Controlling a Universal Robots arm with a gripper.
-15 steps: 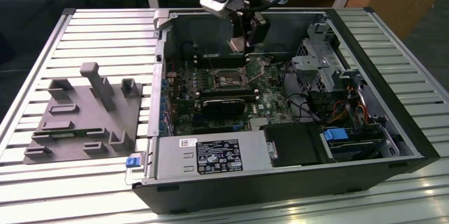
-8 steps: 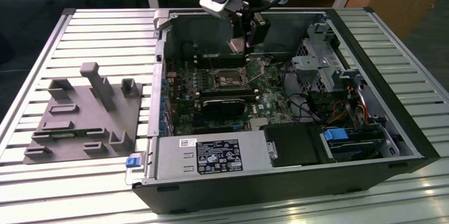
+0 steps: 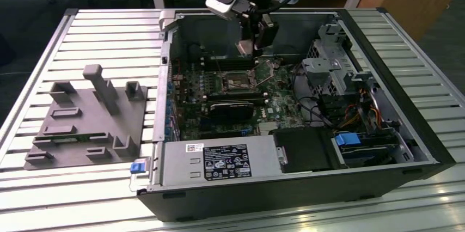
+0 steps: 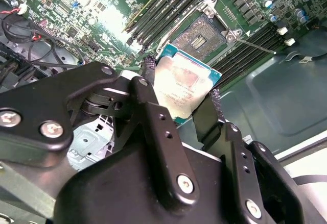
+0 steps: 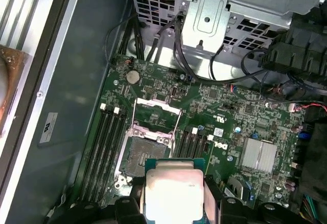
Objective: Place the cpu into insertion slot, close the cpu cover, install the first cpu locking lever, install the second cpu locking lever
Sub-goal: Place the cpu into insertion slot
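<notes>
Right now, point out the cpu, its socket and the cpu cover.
cpu (image 5: pixel 171 191): first wrist view, metal top.
socket (image 5: pixel 145 155): first wrist view, contact field.
cpu cover (image 5: pixel 157 106): first wrist view, frame bar.

The worktop is made of long silver metal slats with thin dark gaps between them. The slats run from the exterior view's left to its right. Two things sit right on it. A big black computer case lies on its side with the open side up, filling the middle and the exterior view's right. A flat grey holder, with posts and small blocks standing up from it, lies on the exterior view's left, just beside the case. The slats shine where light hits them.
</notes>
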